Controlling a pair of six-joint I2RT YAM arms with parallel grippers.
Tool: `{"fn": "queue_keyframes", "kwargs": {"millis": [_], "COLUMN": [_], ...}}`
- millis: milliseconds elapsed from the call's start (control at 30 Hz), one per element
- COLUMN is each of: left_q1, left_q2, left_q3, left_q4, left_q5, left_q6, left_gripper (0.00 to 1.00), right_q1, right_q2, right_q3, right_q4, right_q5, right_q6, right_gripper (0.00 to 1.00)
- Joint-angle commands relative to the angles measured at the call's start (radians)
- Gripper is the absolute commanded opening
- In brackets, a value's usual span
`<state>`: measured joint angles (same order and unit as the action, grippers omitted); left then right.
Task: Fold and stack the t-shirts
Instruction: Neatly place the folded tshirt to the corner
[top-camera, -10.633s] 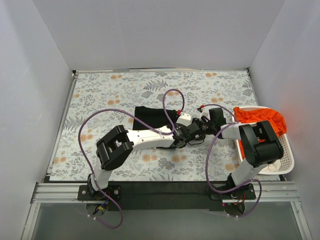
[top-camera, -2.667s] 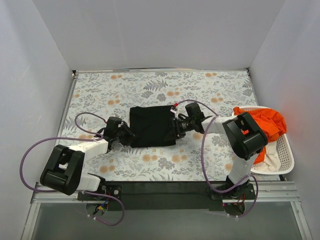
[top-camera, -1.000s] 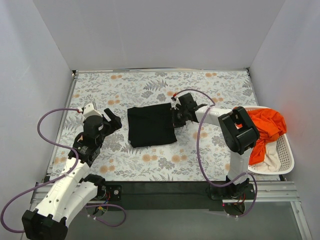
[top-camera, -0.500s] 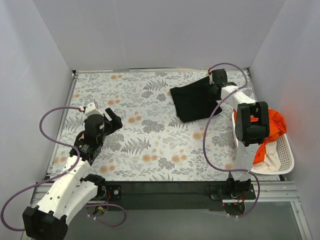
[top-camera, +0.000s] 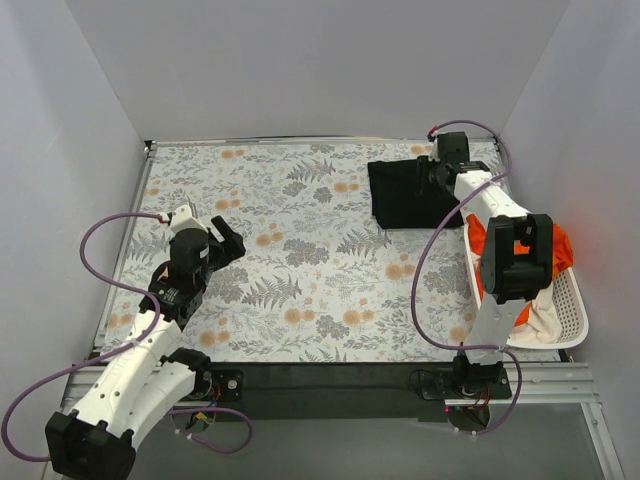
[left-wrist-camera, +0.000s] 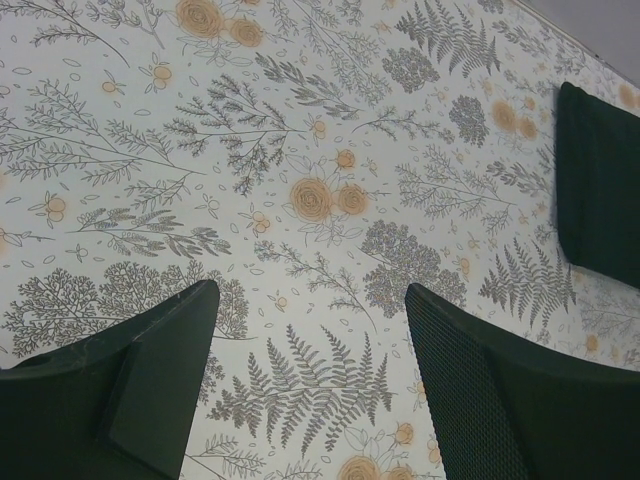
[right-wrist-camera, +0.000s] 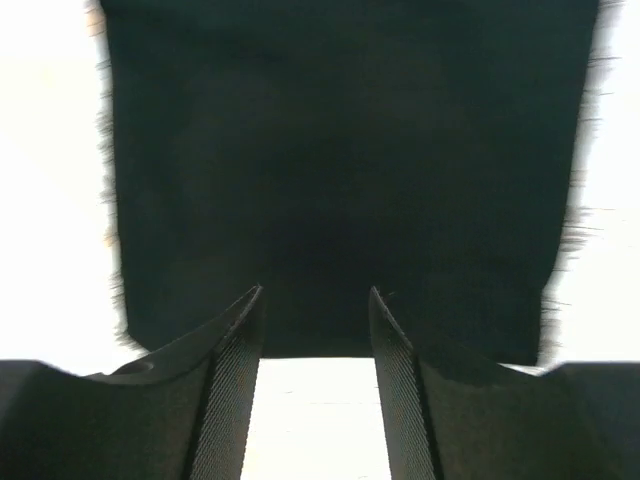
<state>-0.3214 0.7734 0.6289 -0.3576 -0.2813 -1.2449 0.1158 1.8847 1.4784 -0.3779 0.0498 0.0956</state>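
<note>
A folded black t-shirt (top-camera: 403, 194) lies flat at the far right of the floral table. My right gripper (top-camera: 430, 178) sits at its right edge. In the right wrist view that gripper (right-wrist-camera: 315, 292) is open, its tips over the hem of the black shirt (right-wrist-camera: 340, 160), and the hem shows above bright table between the fingers. My left gripper (top-camera: 226, 243) hovers open over the left side of the table. In the left wrist view it (left-wrist-camera: 310, 290) holds nothing, and the black shirt (left-wrist-camera: 602, 190) shows far off at the right. An orange t-shirt (top-camera: 522, 238) and a cream one (top-camera: 546, 322) lie in the basket.
A white slatted basket (top-camera: 577, 300) stands at the table's right edge beside the right arm. White walls close in the table on three sides. Purple cables loop from both arms over the near part of the table.
My right gripper dragged the black t-shirt from the table's middle to the far right and has opened off it. The left arm has not moved in the last second.
</note>
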Motion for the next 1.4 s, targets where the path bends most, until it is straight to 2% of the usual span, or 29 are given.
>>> {"fn": "queue_keyframes", "kwargs": {"millis": [0,300,533,633,733,800,833,867,900,1067,1367], "left_q1": [0.005,0.005,0.005,0.005,0.005,0.005,0.005,0.005,0.005,0.005,0.005], "left_q2": [-0.022,-0.025,-0.022,-0.02,-0.019,-0.016,-0.016,-0.016,-0.016,-0.003,0.01], "left_q3": [0.0,-0.001,-0.003,-0.003,-0.005,-0.003,-0.005,-0.005,-0.005,-0.006,-0.006], "left_q4": [0.016,0.014,0.012,0.012,0.011,0.009,0.011,0.009,0.009,0.006,0.006], "left_q5": [0.001,-0.006,-0.006,-0.006,-0.004,-0.004,-0.002,-0.002,-0.002,-0.006,-0.009], "left_q6": [0.015,0.015,0.015,0.015,0.015,0.015,0.015,0.013,0.015,0.012,0.013], "left_gripper": [0.7,0.69,0.69,0.69,0.69,0.69,0.69,0.69,0.69,0.69,0.69], "right_q1": [0.065,0.225,0.285,0.295,0.297,0.295,0.292,0.289,0.283,0.208,0.111], "right_q2": [-0.029,0.115,0.218,0.263,0.295,0.309,0.313,0.315,0.323,0.336,0.401], "right_q3": [-0.059,0.005,0.052,0.097,0.126,0.138,0.143,0.146,0.161,0.21,0.312], "right_q4": [0.046,0.07,0.059,0.005,-0.025,-0.03,-0.032,-0.03,-0.032,-0.03,-0.004], "right_q5": [-0.14,-0.056,0.119,0.249,0.376,0.441,0.506,0.534,0.556,0.601,0.588], "right_q6": [0.044,0.001,-0.01,-0.019,-0.059,-0.091,-0.156,-0.181,-0.209,-0.328,-0.422], "right_gripper": [0.46,0.53,0.53,0.49,0.38,0.23,0.16,0.06,0.02,0.01,0.01]}}
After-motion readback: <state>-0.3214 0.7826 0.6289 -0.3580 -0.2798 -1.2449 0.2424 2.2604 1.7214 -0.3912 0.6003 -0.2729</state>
